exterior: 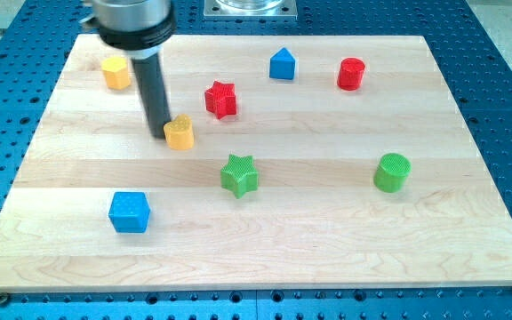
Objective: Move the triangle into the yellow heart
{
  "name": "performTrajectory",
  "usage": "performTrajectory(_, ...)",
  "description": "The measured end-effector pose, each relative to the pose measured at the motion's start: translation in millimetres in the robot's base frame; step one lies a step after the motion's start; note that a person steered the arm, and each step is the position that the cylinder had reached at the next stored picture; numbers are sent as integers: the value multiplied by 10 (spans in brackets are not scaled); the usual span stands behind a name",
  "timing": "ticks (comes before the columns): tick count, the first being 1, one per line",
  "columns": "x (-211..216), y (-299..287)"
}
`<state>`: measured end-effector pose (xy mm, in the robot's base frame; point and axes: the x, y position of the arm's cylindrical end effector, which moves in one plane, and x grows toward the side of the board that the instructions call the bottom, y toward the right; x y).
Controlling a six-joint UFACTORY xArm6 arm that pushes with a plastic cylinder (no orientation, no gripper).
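The blue triangle block (pixel 282 64) sits near the view's top, right of centre. The yellow heart (pixel 180 132) lies left of centre, well below and to the left of the triangle. My tip (pixel 159 134) rests on the board right against the heart's left side, far from the triangle. The red star (pixel 221 99) lies between the heart and the triangle.
A second yellow block (pixel 116 71) sits at the top left. A red cylinder (pixel 351 73) is at the top right, a green star (pixel 239 174) at centre, a green cylinder (pixel 392 172) at right and a blue cube (pixel 130 212) at lower left, all on the wooden board (pixel 469 249).
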<state>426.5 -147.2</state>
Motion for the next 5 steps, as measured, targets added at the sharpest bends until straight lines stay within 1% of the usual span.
performTrajectory(1, 280, 221)
performTrajectory(2, -44, 517)
performTrajectory(3, -129, 791)
performTrajectory(4, -251, 1295)
performTrajectory(5, -797, 2254)
